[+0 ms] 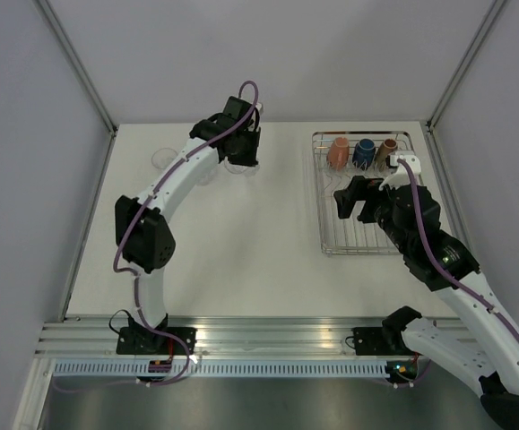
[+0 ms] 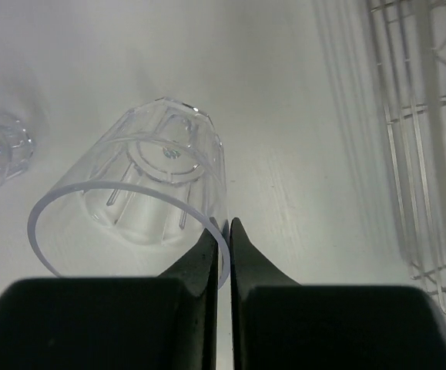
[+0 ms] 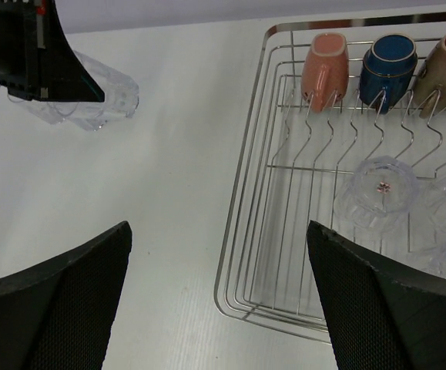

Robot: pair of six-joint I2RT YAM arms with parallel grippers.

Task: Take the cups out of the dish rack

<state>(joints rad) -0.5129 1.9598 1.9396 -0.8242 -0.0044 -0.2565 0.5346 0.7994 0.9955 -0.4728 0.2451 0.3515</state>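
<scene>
Above the dish rack [image 1: 364, 244], right hand [image 1: 356, 204] gapes.

- Resembled a robot lab cell.
- Walled behind and beside the white table [image 1: 241, 260] with plain grey panels [image 1: 268, 54].
- Edged at the table's near side by an aluminium rail [image 1: 268, 333].

Light is bright, even and diffuse, apparently from overhead. In the top view the white surface [image 1: 268, 206] carries only faint, soft shadows. The left wrist view is washed out. The surface there bleaches almost to white, the tumbler [image 2: 153, 177] has a bright highlight along its rim, the dish rack [image 2: 430, 154] at the right edge is pale and blurred, and the left fingers [image 2: 199, 270] are dark and soft-edged. The right wrist view is crisper, with glints on the rack wires and near-black right fingers [image 3: 68, 301] at the bottom corners.
</scene>
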